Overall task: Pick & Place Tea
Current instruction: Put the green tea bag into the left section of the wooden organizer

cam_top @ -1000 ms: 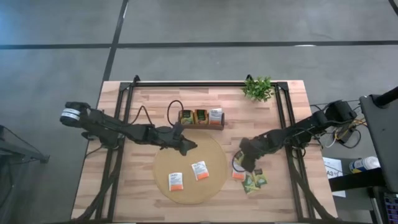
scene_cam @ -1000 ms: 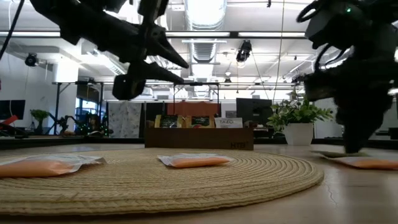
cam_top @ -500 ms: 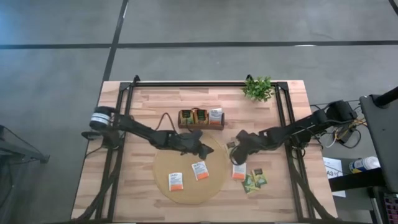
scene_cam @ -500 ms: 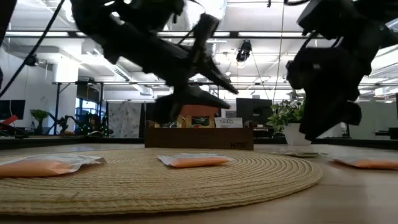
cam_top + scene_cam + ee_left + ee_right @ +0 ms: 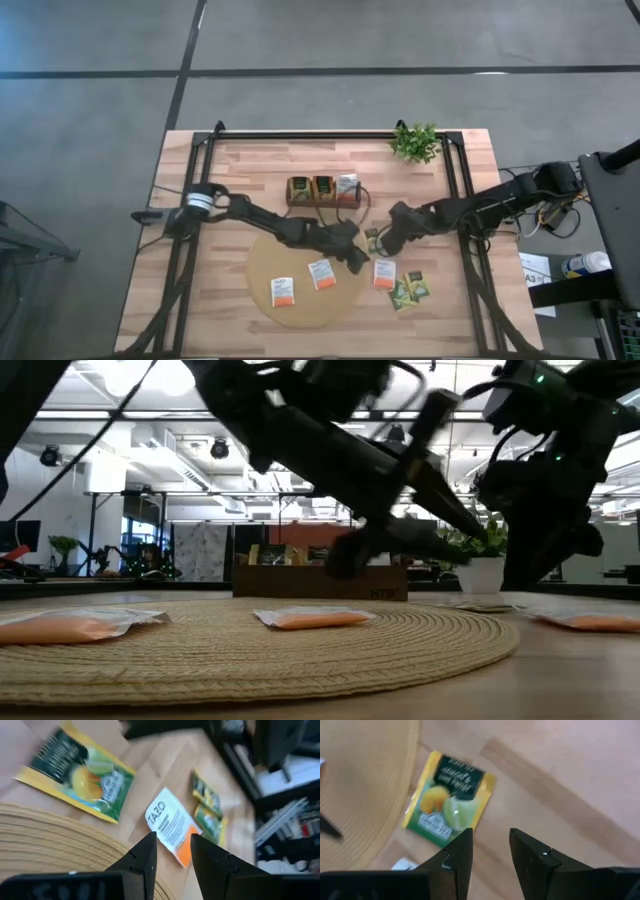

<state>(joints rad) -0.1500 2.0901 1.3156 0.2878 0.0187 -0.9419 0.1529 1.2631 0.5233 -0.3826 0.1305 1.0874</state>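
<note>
The tea lies as small flat sachets. Two white-and-orange ones (image 5: 283,292) (image 5: 321,273) lie flat on the round tan mat (image 5: 300,310). On the wood to the mat's right lie a white-and-orange sachet (image 5: 170,825), a yellow-green one (image 5: 447,800) and a green-yellow pair (image 5: 408,290). My left gripper (image 5: 360,265) hovers open over the mat's right edge, fingers toward the white-and-orange sachet, nothing between them. My right gripper (image 5: 383,245) hangs open just above the yellow-green sachet, apart from it.
A dark brown tray (image 5: 323,190) with sachets standing in it sits beyond the mat. A small green plant (image 5: 415,142) stands at the far right. The two grippers are close together at the mat's right edge. Bare wood lies left of the mat.
My left gripper has swept across the mat toward the table's right edge and a little toward the near edge, sinking lower, still open. My right gripper has shifted slightly toward the far edge and rolled about its own line.
</note>
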